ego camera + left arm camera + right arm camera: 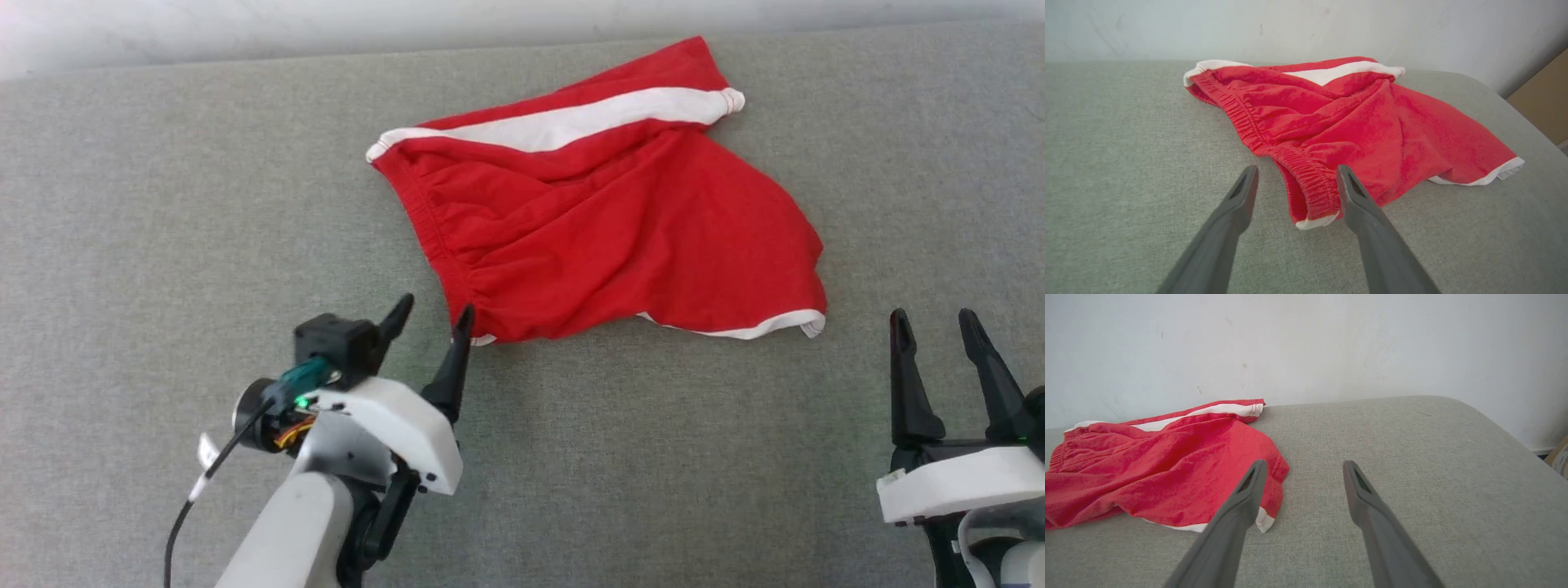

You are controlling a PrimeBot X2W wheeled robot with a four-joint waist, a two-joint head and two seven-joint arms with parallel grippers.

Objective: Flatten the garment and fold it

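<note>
Crumpled red soft-fabric shorts (620, 229) with white stripes are lying on the grey fabric tabletop (163, 204). I am holding my left tool (435, 310) apart at their waistband corner, my right tool (932, 317) apart near the hem.

No lettering, number, brand or sign can be read in any view. The red shorts (604, 237), lying toward 1 o'clock in the head view, show only plain red and white fabric on the side facing up. A small white tag (207, 450) on the black cable (173, 531), toward 8 o'clock, is too small to read.
</note>
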